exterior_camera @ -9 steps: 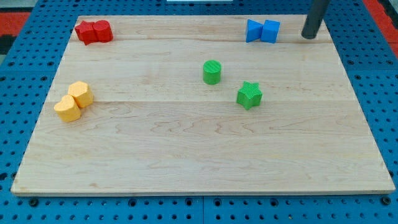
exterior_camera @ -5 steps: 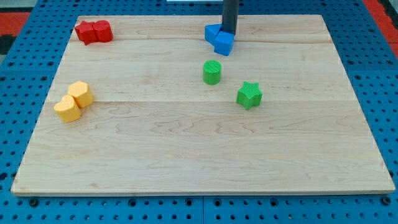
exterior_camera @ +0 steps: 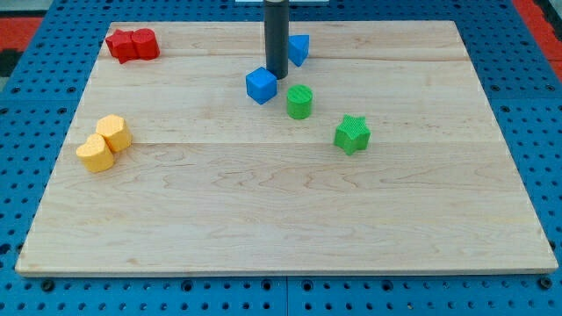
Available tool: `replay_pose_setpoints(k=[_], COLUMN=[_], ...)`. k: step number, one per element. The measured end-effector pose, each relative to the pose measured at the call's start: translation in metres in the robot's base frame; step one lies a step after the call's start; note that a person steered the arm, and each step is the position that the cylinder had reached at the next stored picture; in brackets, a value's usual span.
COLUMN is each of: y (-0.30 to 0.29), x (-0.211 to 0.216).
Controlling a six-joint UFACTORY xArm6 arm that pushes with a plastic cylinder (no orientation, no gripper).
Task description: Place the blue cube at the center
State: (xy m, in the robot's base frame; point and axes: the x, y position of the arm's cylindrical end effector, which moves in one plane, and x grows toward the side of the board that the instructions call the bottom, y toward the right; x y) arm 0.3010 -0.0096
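You see a pale wooden board (exterior_camera: 281, 219) on a blue pegboard table (exterior_camera: 35, 290). On it lie two red blocks (exterior_camera: 132, 44), two yellow blocks (exterior_camera: 104, 142), a blue cube (exterior_camera: 261, 85), another blue block (exterior_camera: 299, 49), a green cylinder (exterior_camera: 299, 101) and a green star (exterior_camera: 352, 133).

My tip (exterior_camera: 277, 76) touches the board just right of the blue cube (exterior_camera: 261, 85), with the other blue block (exterior_camera: 299, 49) beyond it to the right. I see the green cylinder (exterior_camera: 299, 102) just right of the cube and the green star (exterior_camera: 352, 133) nearer.
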Motion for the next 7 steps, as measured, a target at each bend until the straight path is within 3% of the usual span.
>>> replay_pose_setpoints(k=[2, 5, 7], y=[-0.045, -0.028, -0.051], x=[0.027, 0.098, 0.040])
